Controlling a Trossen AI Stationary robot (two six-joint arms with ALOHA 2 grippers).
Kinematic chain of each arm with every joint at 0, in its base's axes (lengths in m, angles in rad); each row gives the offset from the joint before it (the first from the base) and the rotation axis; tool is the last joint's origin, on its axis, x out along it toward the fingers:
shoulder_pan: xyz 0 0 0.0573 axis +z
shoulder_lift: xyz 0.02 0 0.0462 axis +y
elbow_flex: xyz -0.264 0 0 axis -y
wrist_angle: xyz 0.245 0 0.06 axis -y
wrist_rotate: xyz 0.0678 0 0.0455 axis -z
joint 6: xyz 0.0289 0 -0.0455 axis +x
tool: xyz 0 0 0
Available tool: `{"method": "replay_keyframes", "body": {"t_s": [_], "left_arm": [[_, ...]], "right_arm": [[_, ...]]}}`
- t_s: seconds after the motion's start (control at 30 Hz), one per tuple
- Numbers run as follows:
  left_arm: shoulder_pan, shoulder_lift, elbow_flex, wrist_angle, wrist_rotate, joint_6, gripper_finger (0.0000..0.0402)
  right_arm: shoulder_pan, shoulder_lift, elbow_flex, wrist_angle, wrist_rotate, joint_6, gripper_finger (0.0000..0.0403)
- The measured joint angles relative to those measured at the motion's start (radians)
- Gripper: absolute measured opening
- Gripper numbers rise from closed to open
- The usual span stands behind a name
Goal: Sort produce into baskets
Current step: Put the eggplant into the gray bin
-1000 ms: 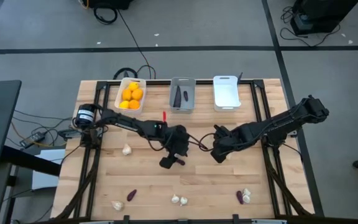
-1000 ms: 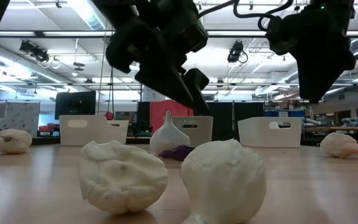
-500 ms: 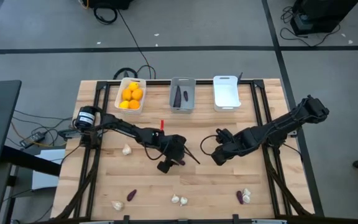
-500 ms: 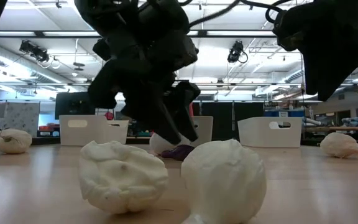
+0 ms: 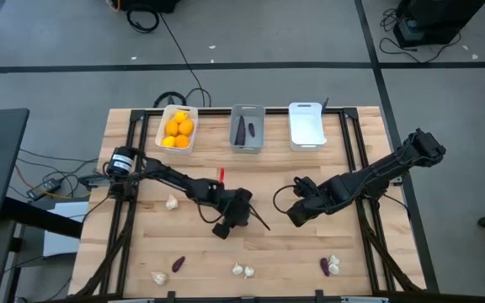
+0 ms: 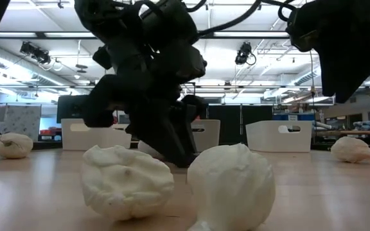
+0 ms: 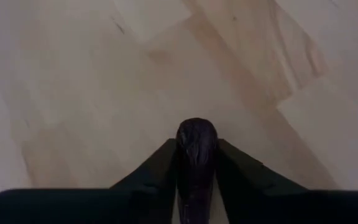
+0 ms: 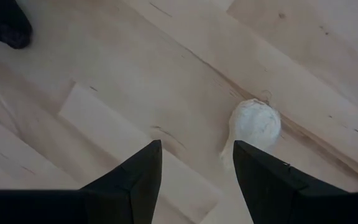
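My left gripper [image 5: 236, 215] is down at the middle of the table, shut on a small dark purple piece [image 7: 196, 144]; in the low view it is the dark mass [image 6: 166, 138]. My right gripper [image 5: 297, 212] hovers open over a whitish garlic bulb [image 8: 255, 123] that lies on the wood past its fingers [image 8: 194, 171], apart from them. At the far edge stand a white basket with orange fruits [image 5: 178, 128], a grey basket with purple pieces [image 5: 247, 126] and a white empty basket [image 5: 306, 124]. My left gripper pinches the purple piece between its two fingers, which lie along its sides; its rounded end [image 7: 196, 132] sticks out past the fingertips. The fingers slant down at the table. Whether the piece rests on the wood, I cannot tell.
Loose on the table: a garlic bulb at the left [image 5: 172, 202]; along the near edge a bulb [image 5: 159, 277], a purple piece [image 5: 178, 263], two bulbs [image 5: 242, 270], a purple piece [image 5: 324, 266] and two bulbs [image 5: 334, 265]. Two bulbs [image 6: 127, 179] [image 6: 231, 186] fill the low view's foreground.
My left gripper has come down toward the table and a little toward the near edge, onto the purple piece and the bulb behind it, which it now hides in the low view.
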State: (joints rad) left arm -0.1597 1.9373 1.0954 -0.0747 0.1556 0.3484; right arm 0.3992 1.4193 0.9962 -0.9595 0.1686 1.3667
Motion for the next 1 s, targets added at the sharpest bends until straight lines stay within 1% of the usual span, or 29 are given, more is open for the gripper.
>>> {"method": "replay_keyframes", "body": {"t_s": [0.1,0.2,0.33,0.47,0.57,0.77,0.87,1.0], "left_arm": [[0.000,-0.011,0.029,-0.013,-0.016,-0.034,0.0071],[0.006,-0.018,0.094,-0.094,-0.015,-0.054,0.0047],[0.029,-0.018,0.202,-0.148,-0.006,-0.160,0.0043],[0.088,-0.019,0.275,-0.189,0.005,-0.248,0.0049],[0.158,-0.019,0.339,-0.280,0.007,-0.275,0.0050],[0.326,-0.019,0.453,-0.486,0.006,-0.278,0.0050],[0.417,-0.019,0.485,-0.521,0.007,-0.277,0.0050],[0.548,-0.019,0.498,-0.521,0.007,-0.276,0.0050]], "right_arm": [[0.000,0.000,0.000,-0.002,-0.006,0.000,0.0208],[0.000,0.000,0.000,-0.004,-0.006,0.000,0.0208],[0.000,0.000,0.000,-0.009,-0.012,0.004,0.0208],[0.019,0.000,-0.004,-0.012,-0.012,0.037,0.0208],[0.058,0.000,-0.017,-0.017,-0.013,0.090,0.0208],[0.163,0.000,-0.020,-0.100,0.002,0.314,0.0206],[0.209,0.000,-0.020,-0.107,-0.020,0.388,0.0206],[0.262,0.000,-0.021,-0.081,-0.086,0.487,0.0206]]}}
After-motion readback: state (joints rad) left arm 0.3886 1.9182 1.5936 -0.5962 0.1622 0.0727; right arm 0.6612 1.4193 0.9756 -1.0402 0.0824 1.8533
